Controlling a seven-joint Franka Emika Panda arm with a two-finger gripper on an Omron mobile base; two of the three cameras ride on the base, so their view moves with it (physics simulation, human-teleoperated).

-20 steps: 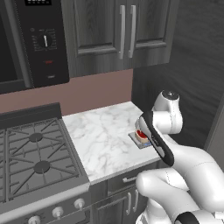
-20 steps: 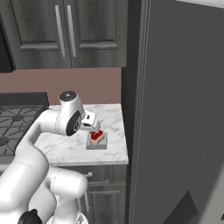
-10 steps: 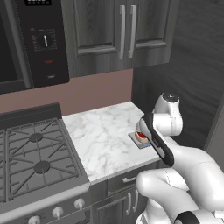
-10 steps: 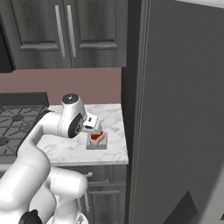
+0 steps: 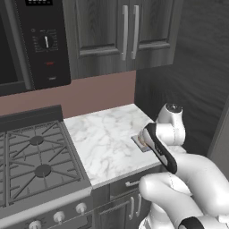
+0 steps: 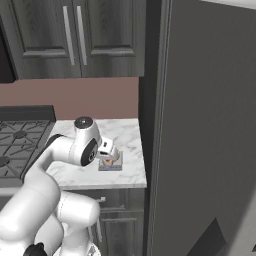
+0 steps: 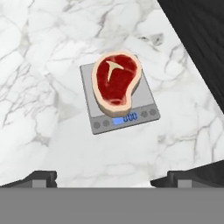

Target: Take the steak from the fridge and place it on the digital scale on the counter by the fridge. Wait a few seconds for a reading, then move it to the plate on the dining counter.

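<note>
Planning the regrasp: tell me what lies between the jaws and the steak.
In the hand view, bare marble counter and the front edge of the digital scale lie between the open gripper and the steak, which sits on the scale.

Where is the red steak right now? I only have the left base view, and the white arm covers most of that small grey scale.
Observer: In the hand view, the red oval steak with the tan rim lies flat on the square grey digital scale.
Operator: Is the gripper holding it?
Observer: No. The gripper is open, its tips wide apart above the white marble counter, clear of the steak.
Operator: Is the scale giving a reading?
Observer: Its small blue display shows digits, but they are too small to read.
</note>
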